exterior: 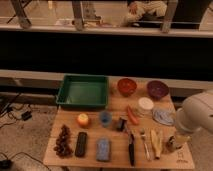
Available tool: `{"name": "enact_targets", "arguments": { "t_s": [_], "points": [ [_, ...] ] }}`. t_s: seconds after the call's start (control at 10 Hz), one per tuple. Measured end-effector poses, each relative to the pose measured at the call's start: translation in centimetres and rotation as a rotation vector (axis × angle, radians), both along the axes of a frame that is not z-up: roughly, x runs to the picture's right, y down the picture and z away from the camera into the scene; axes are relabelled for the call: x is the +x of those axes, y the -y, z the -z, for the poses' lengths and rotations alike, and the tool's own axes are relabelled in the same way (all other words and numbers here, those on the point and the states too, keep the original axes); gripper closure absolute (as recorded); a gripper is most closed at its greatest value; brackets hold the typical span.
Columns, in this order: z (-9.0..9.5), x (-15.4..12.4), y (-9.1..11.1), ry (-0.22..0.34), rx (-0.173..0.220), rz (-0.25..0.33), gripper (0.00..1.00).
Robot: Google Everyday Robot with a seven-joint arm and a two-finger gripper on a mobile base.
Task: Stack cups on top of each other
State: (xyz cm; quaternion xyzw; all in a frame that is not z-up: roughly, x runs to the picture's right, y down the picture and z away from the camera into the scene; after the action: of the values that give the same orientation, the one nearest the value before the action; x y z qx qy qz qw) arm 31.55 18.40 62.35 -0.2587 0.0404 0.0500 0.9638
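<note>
The light blue plastic cup (105, 118) stands upright near the middle of the wooden table (165, 161). The dark metallic cup (171, 147) is at the table's front right, mostly covered by my gripper. My gripper (175, 142) hangs from the white arm (198, 113), which reaches in from the right. It is over the metallic cup, far to the right of the blue cup. I cannot tell whether it is touching the metallic cup.
A green tray (82, 102) sits back left, with a red bowl (126, 86) and a purple bowl (157, 89) at the back. A small black object (121, 123) and a carrot (132, 115) lie beside the blue cup. A knife (131, 147), fork (145, 142) and banana (156, 142) lie left of the gripper.
</note>
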Motion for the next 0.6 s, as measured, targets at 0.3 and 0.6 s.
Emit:
{"name": "enact_targets", "arguments": {
  "t_s": [0.3, 0.6],
  "points": [
    [1.1, -0.1, -1.6, 0.002, -0.033, -0.017, 0.2],
    [1.3, -0.3, -4.4, -0.012, -0.158, -0.026, 0.2]
  ]
}}
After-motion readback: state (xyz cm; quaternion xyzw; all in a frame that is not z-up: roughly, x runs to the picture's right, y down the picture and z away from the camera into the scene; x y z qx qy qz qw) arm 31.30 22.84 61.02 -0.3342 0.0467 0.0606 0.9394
